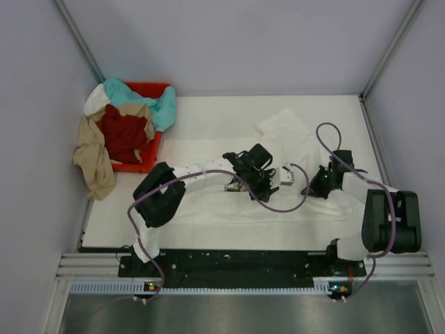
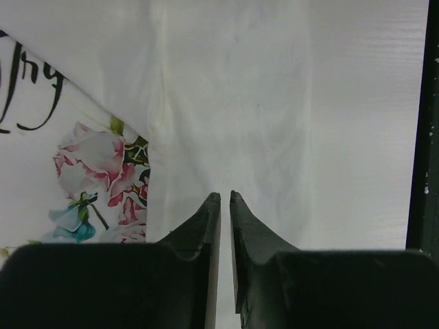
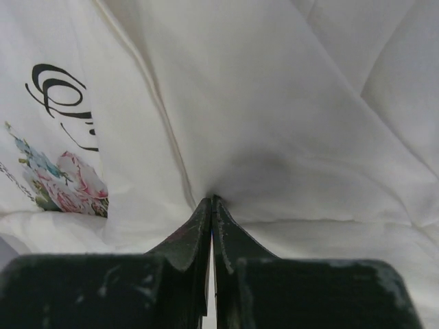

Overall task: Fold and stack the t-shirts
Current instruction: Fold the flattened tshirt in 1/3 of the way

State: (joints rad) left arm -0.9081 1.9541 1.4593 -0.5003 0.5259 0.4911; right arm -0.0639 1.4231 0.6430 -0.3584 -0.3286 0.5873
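The white t-shirt (image 1: 201,156) lies spread across the middle of the table, partly folded over its pink-and-blue flower print (image 2: 89,171). The print and dark script also show in the right wrist view (image 3: 68,181). My left gripper (image 1: 288,179) hangs over flat white cloth (image 2: 240,103); its jaws (image 2: 225,197) stand a narrow gap apart with nothing pinched. My right gripper (image 1: 314,186) is shut on a puckered fold of the white t-shirt (image 3: 274,103), its tips (image 3: 212,200) touching. More t-shirts sit in the bin: teal (image 1: 125,94), dark red (image 1: 125,136), tan (image 1: 97,163) and cream (image 1: 94,103).
The red plastic bin (image 1: 149,87) stands at the back left, with the tan shirt hanging over its near-left side onto the table. Grey walls close in the table on three sides. A dark strip (image 2: 431,137) runs down the right edge of the left wrist view.
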